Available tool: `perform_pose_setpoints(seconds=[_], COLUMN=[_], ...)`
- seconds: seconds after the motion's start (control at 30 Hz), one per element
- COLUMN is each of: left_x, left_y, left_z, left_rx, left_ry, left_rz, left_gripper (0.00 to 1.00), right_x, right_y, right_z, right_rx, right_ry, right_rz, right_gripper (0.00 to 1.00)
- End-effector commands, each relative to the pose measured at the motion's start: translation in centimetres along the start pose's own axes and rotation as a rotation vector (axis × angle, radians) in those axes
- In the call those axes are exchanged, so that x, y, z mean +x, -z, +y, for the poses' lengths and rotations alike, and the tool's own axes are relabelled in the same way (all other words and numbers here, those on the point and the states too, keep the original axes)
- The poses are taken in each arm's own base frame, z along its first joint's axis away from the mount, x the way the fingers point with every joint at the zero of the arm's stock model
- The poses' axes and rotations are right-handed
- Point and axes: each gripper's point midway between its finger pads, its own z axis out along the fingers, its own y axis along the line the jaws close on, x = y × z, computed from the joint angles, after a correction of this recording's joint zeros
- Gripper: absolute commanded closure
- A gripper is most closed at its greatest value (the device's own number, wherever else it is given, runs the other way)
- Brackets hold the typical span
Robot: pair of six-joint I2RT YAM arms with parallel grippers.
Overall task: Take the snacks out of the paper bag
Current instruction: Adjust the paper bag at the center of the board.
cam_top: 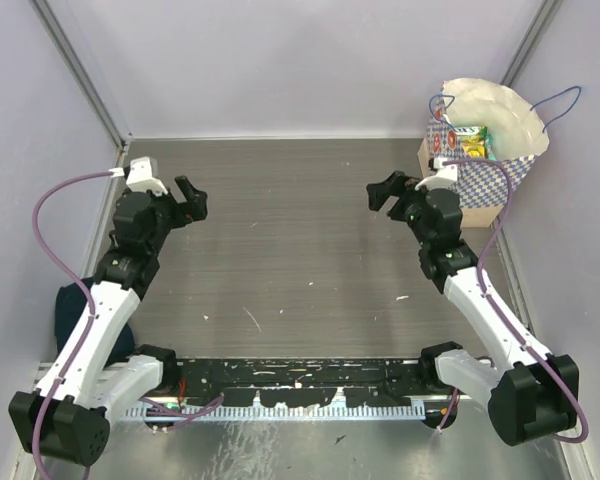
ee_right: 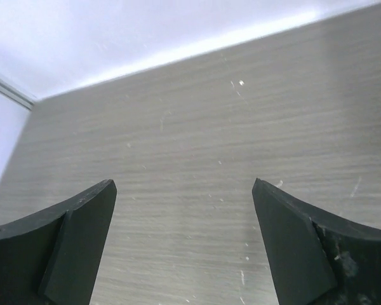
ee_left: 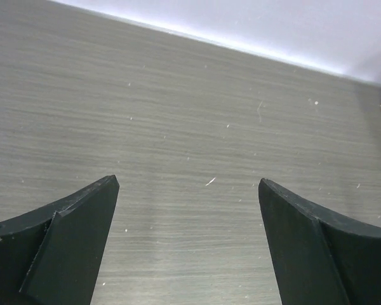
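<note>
The left gripper [cam_top: 192, 200] hung over the grey wood-grain tabletop [cam_top: 300, 260]. Its arm rose from the near edge, bent at the elbow, and the wrist turned inward so the black jaws faced the table's middle. They stood spread wide, with only bare board between the two dark fingers [ee_left: 76, 235]. The right gripper [cam_top: 385, 192] mirrored that pose from the other side, jaws likewise wide apart and empty, pointing towards the left jaws across an open stretch of table. The boxy blue-and-white checkered paper bag [cam_top: 477, 185] stood upright just behind the right wrist, away from its fingertips and well apart from the left jaws. The glossy green and yellow snack packets [cam_top: 470, 142] lay inside the bag's open cream-lined mouth.
</note>
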Motion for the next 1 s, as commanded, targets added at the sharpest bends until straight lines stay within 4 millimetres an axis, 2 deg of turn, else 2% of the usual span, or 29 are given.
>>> perform_pose_setpoints(seconds=[0.0, 0.13, 0.2, 0.27, 0.3, 0.4, 0.5, 0.57, 0.6, 0.67, 0.73, 0.87, 0.97], left_x=[-4.3, -6.6, -7.7, -9.0, -9.5, -11.5, -10.8, -9.3, -9.0, -9.4, -10.5, -12.0, -12.6], left_y=[1.1, 1.5, 1.9, 2.5, 2.7, 4.4, 7.8, 10.4, 11.1, 12.2, 12.6, 11.1, 8.7], left_z=[-1.9, -4.6, -7.2, -9.8, -10.8, -14.5, -18.0, -19.0, -19.2, -19.7, -20.3, -20.6, -20.4], left_rx=[0.074, 0.213, 0.346, 0.481, 0.536, 0.743, 1.035, 1.191, 1.219, 1.266, 1.286, 1.221, 1.134], left_ry=[0.027, 0.051, 0.063, 0.069, 0.069, 0.015, -0.107, -0.249, -0.315, -0.374, -0.371, -0.349, -0.317], left_rz=[-0.079, -0.130, -0.137, -0.136, -0.138, -0.116, 0.018, 0.066, 0.054, 0.016, -0.009, -0.033, -0.041], left_gripper=[0.05, 0.03, 0.03, 0.02, 0.02, 0.02, 0.02, 0.02, 0.02, 0.02, 0.02, 0.02, 0.02], right_x=[-4.9, -7.0, -8.1, -9.3, -9.9, -12.9, -17.9, -21.2, -23.0, -25.9, -28.0, -30.0, -29.4], right_y=[0.3, 0.7, 0.7, 0.3, 0.1, -0.6, -0.6, -0.6, -0.5, -0.8, -1.7, -3.9, -6.6], right_z=[2.5, 3.4, 3.8, 3.6, 4.2, 4.5, 4.1, 3.0, 2.4, 0.7, -0.8, -4.3, -7.6], right_rx=[-0.083, -0.118, -0.123, -0.046, -0.029, 0.099, 0.245, 0.339, 0.368, 0.432, 0.501, 0.610, 0.556], right_ry=[-0.085, -0.107, -0.106, -0.090, -0.061, 0.015, 0.112, 0.149, 0.152, 0.161, 0.194, 0.279, 0.255], right_rz=[-0.071, -0.102, -0.122, -0.127, -0.117, -0.147, -0.215, -0.251, -0.265, -0.271, -0.252, -0.172, -0.103], right_gripper=[0.04, 0.02, 0.01, 0.01, 0.01, 0.01, 0.01, 0.01, 0.01, 0.01, 0.01, 0.01, 0.01])
